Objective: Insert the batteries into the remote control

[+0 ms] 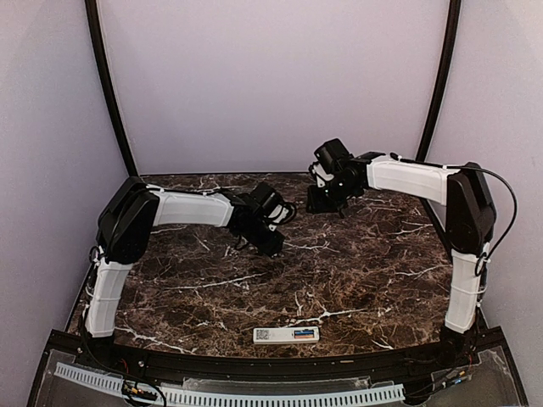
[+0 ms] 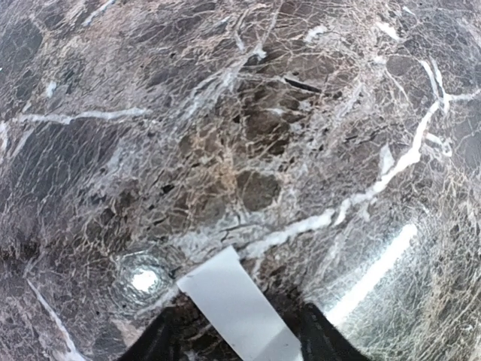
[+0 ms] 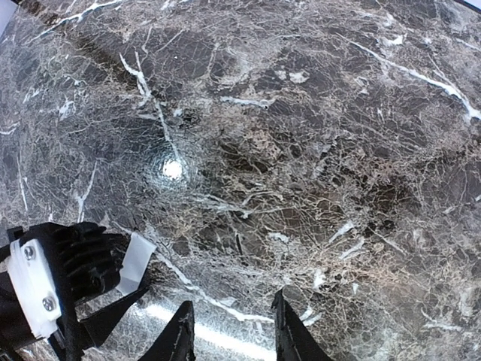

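While the left claw closes around the white cover and the right claw sits half-spread, empty, best align it squarely over the remote control.

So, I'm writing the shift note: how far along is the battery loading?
Done: orange and blue batteries seem seated in the remote control. In hand: the left gripper appears to be closing around a white panel, perhaps the cover. Left: fitting it; the batteries look uncovered.

Dark brown, white-veined marble table fills the lower frame; plain lilac walls above, black poles in both upper corners.
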Available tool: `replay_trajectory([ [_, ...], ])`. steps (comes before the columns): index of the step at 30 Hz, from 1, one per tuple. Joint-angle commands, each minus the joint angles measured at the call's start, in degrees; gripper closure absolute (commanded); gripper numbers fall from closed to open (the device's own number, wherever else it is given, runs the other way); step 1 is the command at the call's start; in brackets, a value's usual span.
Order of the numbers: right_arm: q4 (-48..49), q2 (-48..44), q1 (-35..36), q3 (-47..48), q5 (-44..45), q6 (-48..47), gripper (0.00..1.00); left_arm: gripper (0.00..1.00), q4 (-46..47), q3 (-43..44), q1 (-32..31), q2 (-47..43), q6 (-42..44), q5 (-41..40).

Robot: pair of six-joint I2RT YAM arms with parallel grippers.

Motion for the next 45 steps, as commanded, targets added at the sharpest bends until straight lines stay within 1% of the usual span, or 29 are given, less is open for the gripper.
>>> replay_trajectory([
  [1, 0.1, -3.0, 0.6, -1.4, 1.7, -0.5, 0.66, 0.52, -7.2, -1.3, -0.2, 1.7, -0.4, 4.0],
  [3, 0.0, -3.7, 0.7, -2.1, 2.0, -0.6, 0.66, 0.59, -8.3, -2.5, -0.2, 1.5, -0.1, 5.2],
  [8, 0.4, -4.9, 0.9, -3.9, 0.6, -1.4, 0.66, 0.65, -6.7, -8.0, -0.2, -1.6, 2.1, 8.9],
  [13, 1.4, -7.0, 1.5, -6.5, -3.6, -2.0, 0.65, 0.74, -2.9, -16.0, -0.2, -6.8, 5.8, 12.7],
  [16, 1.6, -8.1, 1.8, -8.1, -5.0, -2.2, 0.65, 0.75, -0.9, -20.2, -0.2, -9.1, 7.5, 12.6],
  [19, 1.6, -8.7, 2.1, -9.2, -5.4, -2.5, 0.64, 0.75, 0.9, -22.5, -0.2, -10.7, 9.3, 11.8],
  [21, 1.6, -8.9, 2.2, -9.8, -5.6, -2.7, 0.64, 0.69, 1.6, -23.0, -0.2, -10.9, 10.7, 11.4],
  [22, 1.6, -9.1, 2.2, -10.1, -5.7, -2.7, 0.64, 0.62, 2.1, -22.8, -0.1, -10.9, 11.3, 10.9],
  [23, 1.7, -9.3, 2.2, -10.4, -5.6, -2.8, 0.64, 0.58, 2.4, -22.5, -0.2, -10.9, 11.6, 10.6],
  [24, 1.7, -9.4, 2.2, -10.6, -5.6, -2.8, 0.64, 0.49, 3.2, -21.9, -0.1, -10.8, 11.5, 10.4],
  [25, 1.7, -9.6, 2.2, -10.8, -5.6, -2.8, 0.64, 0.45, 3.5, -21.3, -0.1, -10.5, 11.1, 10.6],
  [26, 1.7, -9.7, 2.2, -11.1, -5.5, -2.8, 0.64, 0.37, 3.8, -19.9, -0.1, -10.2, 10.7, 11.3],
  [28, 1.8, -10.0, 2.2, -11.4, -5.3, -2.9, 0.63, 0.30, 4.0, -17.2, -0.1, -8.8, 9.4, 11.5],
  [30, 1.9, -10.1, 2.2, -11.8, -5.1, -3.0, 0.63, 0.28, 3.4, -14.1, -0.1, -6.5, 8.2, 10.4],
  [32, 1.8, -10.2, 2.2, -12.0, -5.1, -3.1, 0.63, 0.28, 1.8, -10.9, -0.1, -3.0, 7.5, 8.9],
  [35, 1.4, -10.4, 2.2, -12.3, -4.8, -3.2, 0.63, 0.31, -2.2, -6.7, -0.1, 0.1, 6.7, 6.9],
  [37, 1.3, -10.9, 2.2, -12.7, -4.4, -3.3, 0.63, 0.37, -4.5, -5.3, -0.1, 1.1, 6.2, 6.3],
  [39, 1.5, -11.3, 2.2, -13.2, -4.3, -3.3, 0.63, 0.48, -5.3, -5.1, 0.0, 1.2, 5.7, 6.1],
  [40, 1.5, -11.4, 2.2, -13.3, -4.3, -3.2, 0.63, 0.51, -5.6, -5.0, 0.0, 1.3, 5.4, 6.0],
  [41, 1.5, -11.5, 2.2, -13.4, -4.3, -3.2, 0.63, 0.57, -6.5, -4.9, 0.0, 1.3, 5.1, 6.0],
  [43, 1.4, -11.6, 2.2, -13.3, -4.2, -3.2, 0.62, 0.62, -7.9, -4.9, 0.0, 1.3, 4.6, 6.8],
  [45, 1.4, -11.7, 2.3, -13.4, -4.3, -3.0, 0.62, 0.65, -9.3, -5.1, 0.0, 1.3, 4.3, 7.8],
])
